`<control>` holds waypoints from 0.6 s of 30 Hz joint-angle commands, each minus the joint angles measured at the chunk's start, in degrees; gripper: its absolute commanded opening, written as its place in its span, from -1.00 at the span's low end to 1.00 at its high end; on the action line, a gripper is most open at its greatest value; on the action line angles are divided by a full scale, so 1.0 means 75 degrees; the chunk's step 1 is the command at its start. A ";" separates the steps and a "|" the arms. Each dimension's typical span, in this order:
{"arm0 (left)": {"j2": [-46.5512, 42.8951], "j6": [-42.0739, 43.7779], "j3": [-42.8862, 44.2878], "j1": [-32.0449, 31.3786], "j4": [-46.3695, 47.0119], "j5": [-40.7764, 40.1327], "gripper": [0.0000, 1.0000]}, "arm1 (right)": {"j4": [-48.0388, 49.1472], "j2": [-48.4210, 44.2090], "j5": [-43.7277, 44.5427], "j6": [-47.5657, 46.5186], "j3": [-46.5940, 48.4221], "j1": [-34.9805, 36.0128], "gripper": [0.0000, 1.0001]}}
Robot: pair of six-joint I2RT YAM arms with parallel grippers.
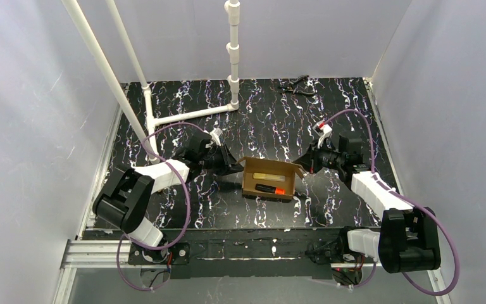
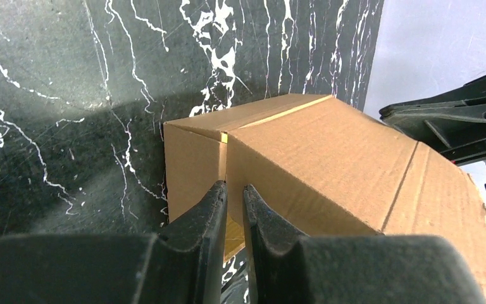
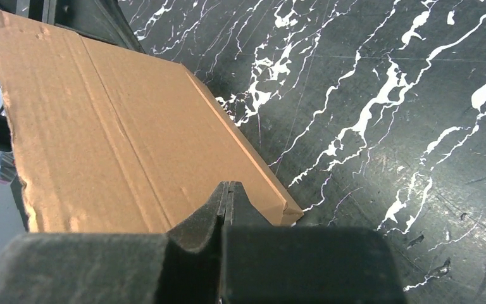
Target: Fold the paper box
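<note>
The tabletop point(image 1: 228, 209) is dark with white streaks. The box point(image 1: 250, 182) sits in its middle, open on top, with a marker point(image 1: 272, 189) and a yellow stick point(image 1: 267, 175) inside. The left fingers point(image 2: 212, 209) are almost shut and pinch nothing, near the box's left wall at a corner. The right fingers point(image 3: 210, 212) are shut tight on nothing, tips by the right flap point(image 1: 296, 170). I think the left should hold firm while the right pushes that flap over slowly, along its crease.
</note>
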 commanded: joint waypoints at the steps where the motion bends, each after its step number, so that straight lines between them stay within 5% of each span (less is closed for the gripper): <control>1: -0.0021 -0.0045 0.0222 -0.0055 0.0055 0.0115 -0.71 | -0.0708 -0.0176 0.0394 -0.0808 0.0458 0.0050 -0.97; 13: -0.0008 -0.0070 0.0170 -0.0054 0.0070 0.0041 -0.71 | -0.2315 -0.1050 0.2429 -0.2115 0.0759 -0.0316 -0.66; 18: -0.0004 -0.0074 0.0165 -0.0058 0.0069 0.0125 -0.71 | -0.3019 -0.0943 0.1924 -0.2598 0.0878 -0.0325 -0.97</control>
